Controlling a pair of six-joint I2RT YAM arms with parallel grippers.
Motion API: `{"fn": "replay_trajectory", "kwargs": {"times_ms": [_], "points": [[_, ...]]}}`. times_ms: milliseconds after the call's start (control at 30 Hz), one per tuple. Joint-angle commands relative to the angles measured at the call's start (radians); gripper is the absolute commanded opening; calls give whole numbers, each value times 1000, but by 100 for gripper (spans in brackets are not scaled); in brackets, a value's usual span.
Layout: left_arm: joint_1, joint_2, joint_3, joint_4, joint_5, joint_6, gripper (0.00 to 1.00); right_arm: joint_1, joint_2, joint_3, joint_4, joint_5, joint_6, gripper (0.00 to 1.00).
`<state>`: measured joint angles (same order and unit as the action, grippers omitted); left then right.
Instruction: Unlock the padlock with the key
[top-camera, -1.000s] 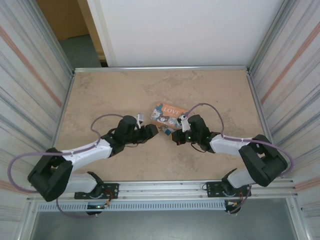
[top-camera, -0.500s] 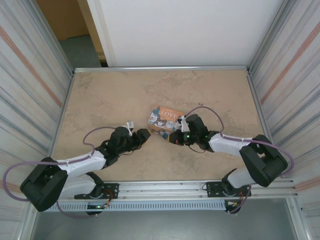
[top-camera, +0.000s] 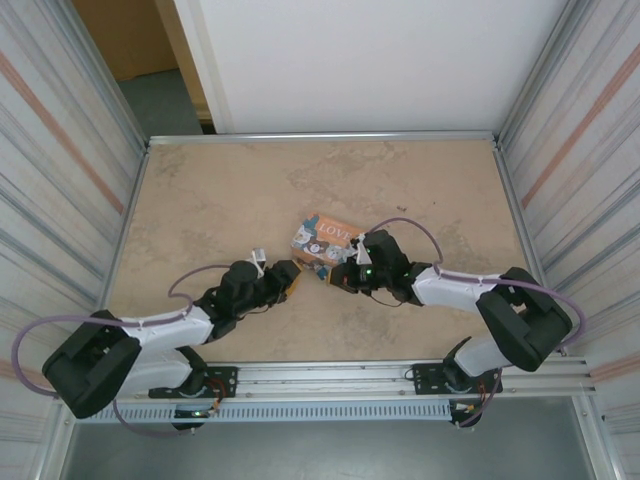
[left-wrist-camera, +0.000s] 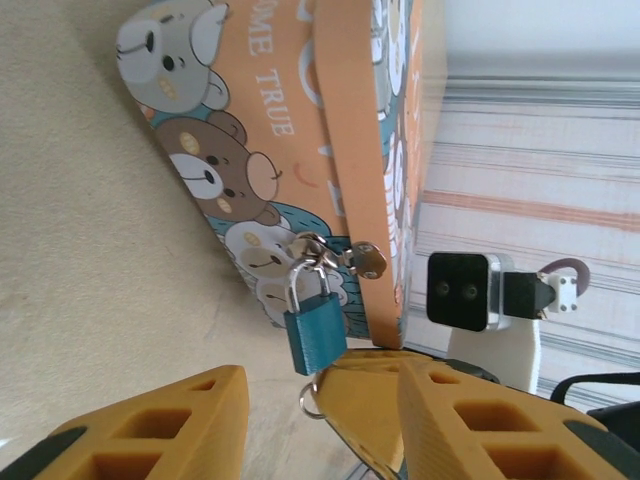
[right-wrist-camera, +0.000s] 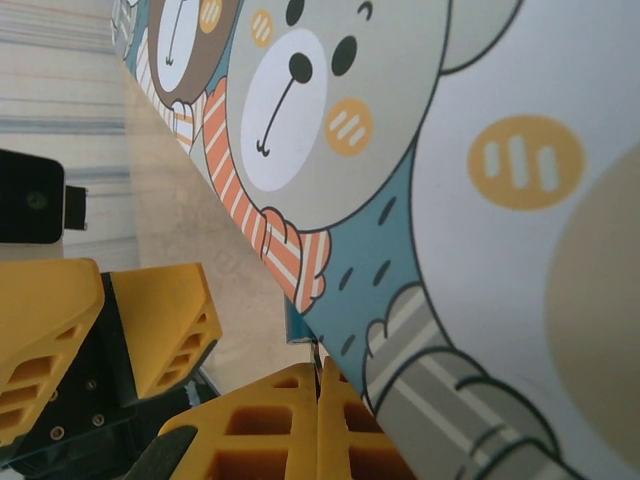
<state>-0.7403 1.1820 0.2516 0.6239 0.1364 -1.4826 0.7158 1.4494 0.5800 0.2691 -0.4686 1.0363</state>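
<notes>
The small blue padlock (left-wrist-camera: 315, 337) hangs by its silver shackle from the clasp of the orange-and-teal bear tin (left-wrist-camera: 290, 120). In the top view the padlock (top-camera: 320, 270) lies between the two grippers at the tin's near edge. My right gripper (right-wrist-camera: 320, 410) is shut on the key (right-wrist-camera: 318, 362), a thin metal sliver reaching up to the padlock's underside (right-wrist-camera: 298, 335). The key's ring (left-wrist-camera: 310, 400) shows just under the padlock. My left gripper (left-wrist-camera: 320, 440) is open, its yellow fingers either side of the padlock and just below it, touching nothing.
The tin (top-camera: 325, 235) sits mid-table on the beige surface. Corrugated walls stand on both sides and a metal rail (top-camera: 320, 136) edges the far end. The two grippers, left (top-camera: 288, 280) and right (top-camera: 338, 275), are nearly tip to tip.
The left arm has lowered and its gripper slid slightly toward me, jaws narrowing a little. The right gripper and the tin have shifted a little left.
</notes>
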Motion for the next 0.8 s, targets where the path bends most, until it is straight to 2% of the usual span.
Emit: {"fn": "replay_trajectory", "kwargs": {"times_ms": [0, 767], "points": [[-4, 31, -12, 94, 0, -49, 43, 20, 15, 43, 51, 6, 39, 0], [-24, 328, 21, 405, 39, -133, 40, 37, 46, 64, 90, 2, 65, 0]]}}
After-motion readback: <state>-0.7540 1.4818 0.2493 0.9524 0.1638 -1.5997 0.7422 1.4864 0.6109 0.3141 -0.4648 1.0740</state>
